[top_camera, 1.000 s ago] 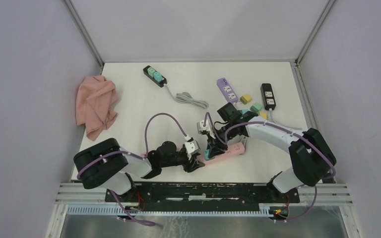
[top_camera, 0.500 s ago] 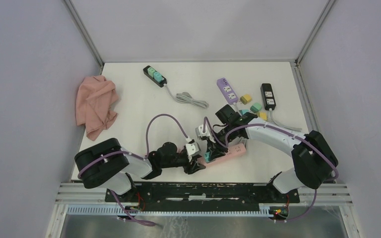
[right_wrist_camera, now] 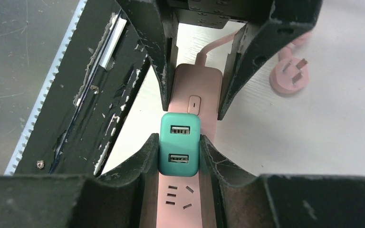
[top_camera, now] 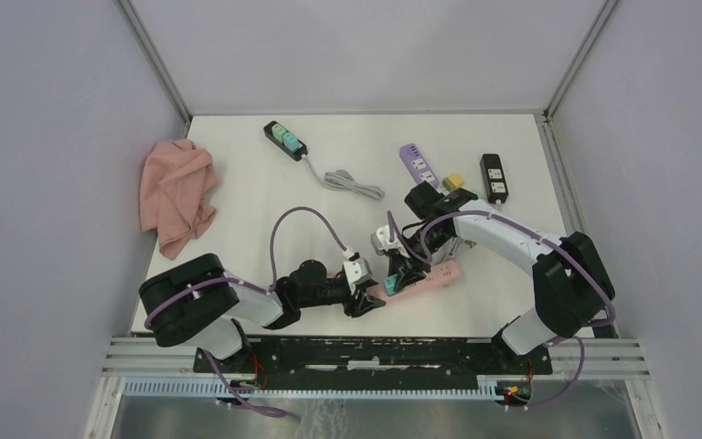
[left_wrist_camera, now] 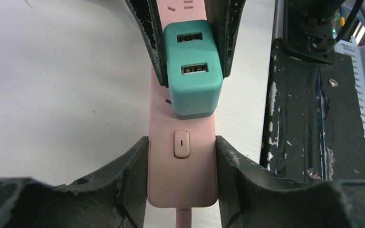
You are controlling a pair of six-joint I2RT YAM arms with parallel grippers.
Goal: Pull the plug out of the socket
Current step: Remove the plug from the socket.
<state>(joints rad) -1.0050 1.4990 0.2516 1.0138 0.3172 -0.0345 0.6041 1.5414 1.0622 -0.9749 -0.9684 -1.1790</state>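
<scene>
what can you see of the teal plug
The teal plug is a boxy, rounded plastic USB adapter with two ports on its face and a grey band at its base. It sits on the pink power strip just past the switch, pinched at both sides by the right gripper. Whether its prongs are seated is hidden.

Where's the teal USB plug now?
At the front centre of the table in the top view, the teal two-port USB plug sits on the pink plastic power strip, clamped in the right gripper.
</scene>
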